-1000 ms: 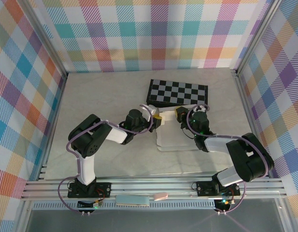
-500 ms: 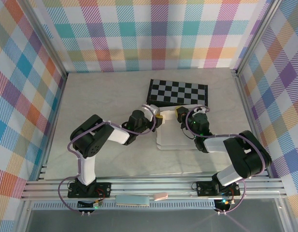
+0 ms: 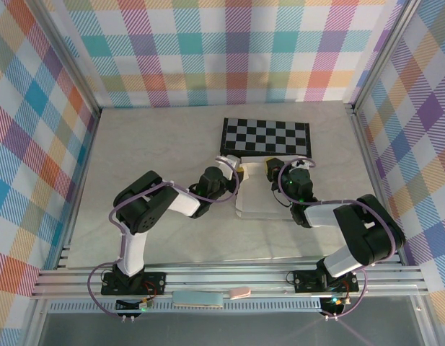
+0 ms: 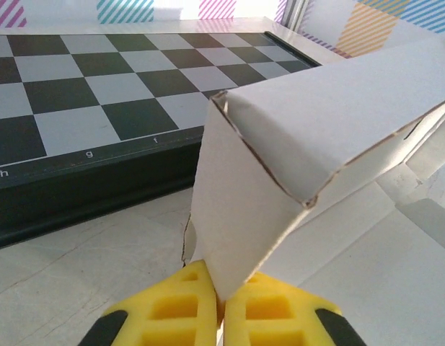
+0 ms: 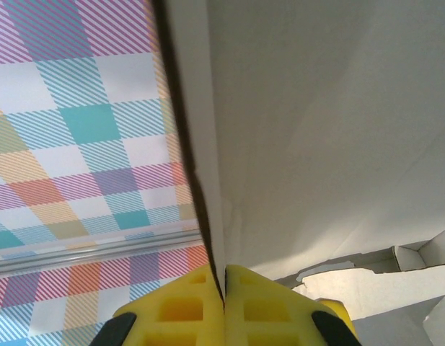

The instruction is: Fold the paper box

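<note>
Roughly at the middle of the overhead view, the paper box [image 3: 262, 202] lies on the pale table [image 3: 150, 151]. It is a white cardboard sheet, partly folded, and sits just below the chessboard [image 3: 265, 137], close to its near edge.

The left gripper [image 3: 236, 174] is at the sheet's upper left corner. In the left wrist view its yellow fingers [image 4: 172, 311] are pressed together at the bottom centre, pinching the lower tip of a raised cardboard flap. That flap stands up and bends into a folded wall running toward the upper right of the frame. More of the flat sheet lies at the lower right, and the chessboard fills the upper left behind it.

The right gripper [image 3: 271, 170] is at the sheet's upper right. In the right wrist view its yellow fingers [image 5: 177, 311] are closed on the thin edge of a lifted cardboard panel. The panel covers the right side of the frame, and the plaid wall [image 5: 78, 130] shows on the left.
</note>
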